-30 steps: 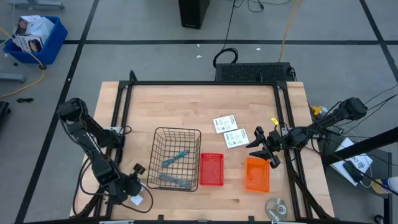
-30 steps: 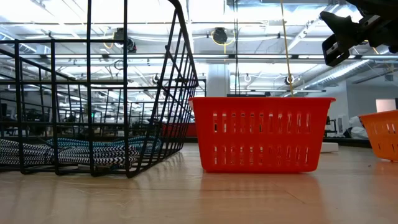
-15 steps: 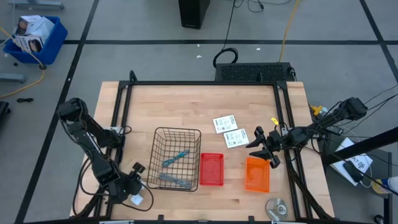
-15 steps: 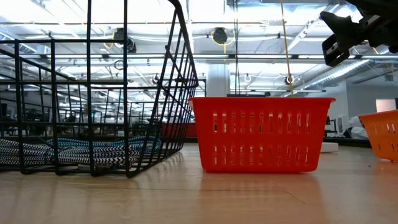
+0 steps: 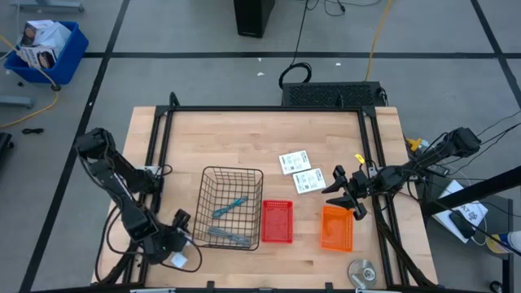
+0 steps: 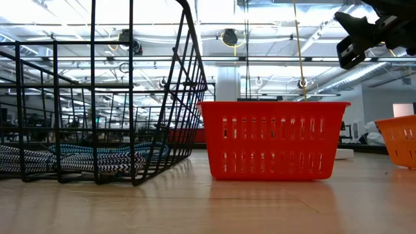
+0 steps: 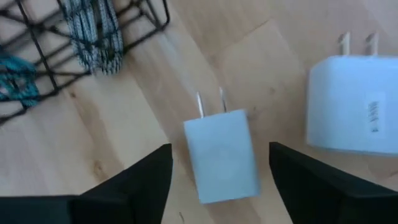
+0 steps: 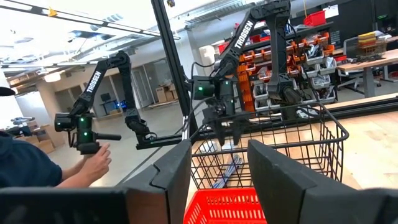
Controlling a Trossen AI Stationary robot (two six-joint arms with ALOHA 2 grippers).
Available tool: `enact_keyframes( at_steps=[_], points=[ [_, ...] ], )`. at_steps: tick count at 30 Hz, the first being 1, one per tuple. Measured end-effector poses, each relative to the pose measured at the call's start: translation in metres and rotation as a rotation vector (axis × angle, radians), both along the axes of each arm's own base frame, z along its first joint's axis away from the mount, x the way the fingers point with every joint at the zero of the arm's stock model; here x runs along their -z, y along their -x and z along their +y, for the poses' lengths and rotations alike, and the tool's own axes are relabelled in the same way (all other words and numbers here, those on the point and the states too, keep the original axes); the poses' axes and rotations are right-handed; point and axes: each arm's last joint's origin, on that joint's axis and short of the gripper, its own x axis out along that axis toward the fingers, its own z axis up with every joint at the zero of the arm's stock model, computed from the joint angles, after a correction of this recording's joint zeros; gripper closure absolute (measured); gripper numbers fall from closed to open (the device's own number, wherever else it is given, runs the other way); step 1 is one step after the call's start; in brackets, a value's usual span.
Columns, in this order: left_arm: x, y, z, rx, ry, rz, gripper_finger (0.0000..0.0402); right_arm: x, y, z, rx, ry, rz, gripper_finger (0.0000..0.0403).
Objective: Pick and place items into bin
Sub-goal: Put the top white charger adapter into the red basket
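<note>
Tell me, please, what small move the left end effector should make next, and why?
Probably lower straight down and close on the smaller white block. The left end effector is open with one finger on each side of that block, which lies on the table beside the wire basket. A larger white block lies apart, beside it.

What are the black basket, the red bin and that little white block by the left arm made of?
The black basket looks like thin metal wire with a dark coating: an open grid you can see through. The red bin seems to be moulded plastic, with slotted walls and a slight sheen. The white block, between the left end effector's open fingers, appears to be smooth matte plastic with two metal prongs, likely a plug-in charger.
</note>
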Motion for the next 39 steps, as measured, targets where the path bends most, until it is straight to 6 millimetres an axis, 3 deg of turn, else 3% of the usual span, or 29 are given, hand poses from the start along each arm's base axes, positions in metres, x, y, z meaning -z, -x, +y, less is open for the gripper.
enact_keyframes(
  at_steps=[6,10,21,29,34,39],
  points=[
    [0.014,0.000,0.006,-0.026,0.069,0.006,0.0109,0.000,0.000,0.000,0.000,0.000,0.000,0.0250],
    [0.016,-0.001,0.006,-0.037,0.107,-0.005,0.0117,0.000,0.000,0.000,0.000,0.000,0.000,0.0250],
    [0.026,0.004,0.007,-0.017,0.186,-0.081,0.0247,0.000,0.000,0.000,0.000,0.000,0.000,0.0250],
    [0.026,0.010,0.003,0.010,0.163,-0.134,0.0246,0.000,0.000,0.000,0.000,0.000,0.000,0.0250],
    [0.027,0.017,0.001,0.000,0.136,-0.180,0.0222,0.000,0.000,0.000,0.000,0.000,0.000,0.0250],
    [0.027,0.024,-0.002,0.003,0.122,-0.223,0.0247,0.000,0.000,0.000,0.000,0.000,0.000,0.0250]
  ],
)
